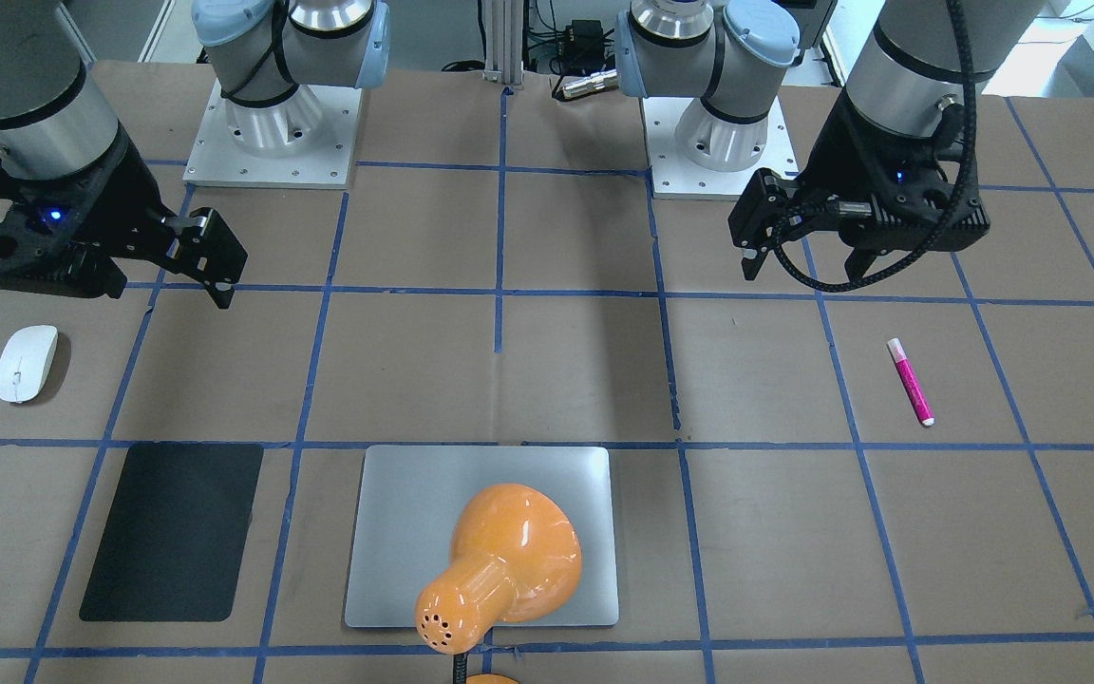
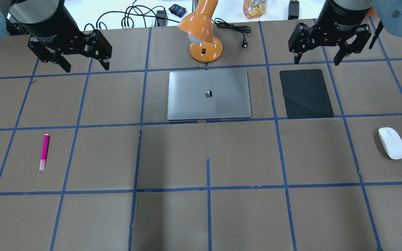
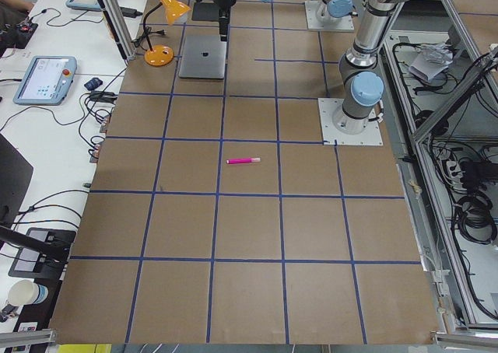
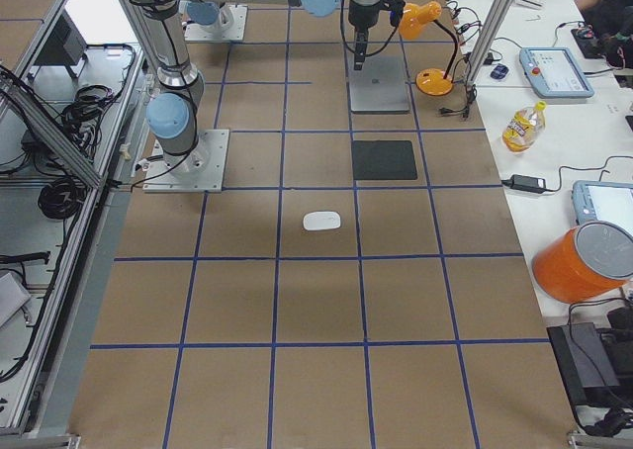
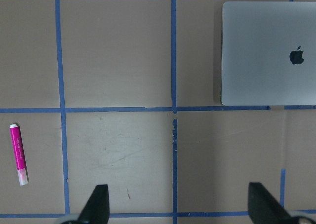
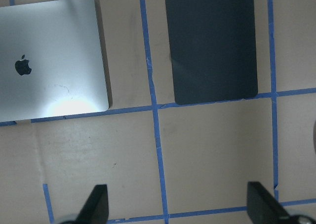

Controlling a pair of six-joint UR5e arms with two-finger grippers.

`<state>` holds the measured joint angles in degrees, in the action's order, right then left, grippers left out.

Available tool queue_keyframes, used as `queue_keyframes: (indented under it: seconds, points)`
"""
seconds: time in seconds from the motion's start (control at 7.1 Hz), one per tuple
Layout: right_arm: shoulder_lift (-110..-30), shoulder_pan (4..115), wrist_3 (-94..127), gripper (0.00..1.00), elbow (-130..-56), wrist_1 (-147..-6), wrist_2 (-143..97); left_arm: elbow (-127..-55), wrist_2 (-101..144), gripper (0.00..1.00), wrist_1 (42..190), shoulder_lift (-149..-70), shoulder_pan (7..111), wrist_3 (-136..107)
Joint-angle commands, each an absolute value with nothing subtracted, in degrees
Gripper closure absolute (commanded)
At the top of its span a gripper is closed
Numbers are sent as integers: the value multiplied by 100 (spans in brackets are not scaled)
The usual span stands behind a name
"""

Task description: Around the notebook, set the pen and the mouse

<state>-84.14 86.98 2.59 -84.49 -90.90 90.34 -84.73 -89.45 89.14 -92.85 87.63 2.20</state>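
Note:
The magenta pen (image 2: 44,152) lies flat on the table's left side, also seen in the front view (image 1: 910,381) and the left wrist view (image 5: 19,154). The white mouse (image 2: 391,143) rests on the right side (image 1: 26,363). Towards the far side, at mid-table, the silver-grey notebook (image 2: 208,94) lies closed. My left gripper (image 2: 86,66) hovers open and empty, well to the right of the pen and left of the notebook. Hanging open and empty above the table by the near edge of a black mat is my right gripper (image 2: 316,62), far from the mouse.
A black mat (image 2: 305,93) lies just right of the notebook. An orange desk lamp (image 2: 204,35) stands behind the notebook, its head leaning over it in the front view (image 1: 509,560). Blue tape lines grid the brown table. Cables and a bottle sit beyond the far edge.

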Motion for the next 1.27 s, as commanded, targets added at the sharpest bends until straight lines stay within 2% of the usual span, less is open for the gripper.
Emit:
queue_keyframes:
  seconds: [0.0, 0.28, 0.56, 0.7, 0.85, 0.99, 1.13]
  points:
    - [-8402, 8666, 264, 0, -8420, -9105, 9053, -8481, -8947, 0, 8921, -9281, 8763, 220]
    - [-8350, 8544, 246, 0, -8227, -9053, 9070, -8612, -9026, 0, 8930, -9273, 8528, 246]
    - [-7982, 7677, -372, 0, -8288, -8980, 9106, -9365, -9166, 0, 8589, -9403, 7048, 369]
    - [-7815, 7421, -517, 0, -8627, -9496, 9105, -9909, -9358, 0, 7934, -9587, 6457, 404]
    - [-7735, 7105, -1006, 1, -9344, -10458, 9158, -10514, -9360, 0, 7188, -9902, 6016, 604]
    - [-7682, 6580, -1681, 0, -10152, -11677, 9158, -11051, -9299, 0, 5780, -10210, 5899, 1459]
    - [-7612, 6087, -2401, 0, -10743, -12359, 9150, -11370, -9316, 0, 5044, -10448, 5837, 2103]
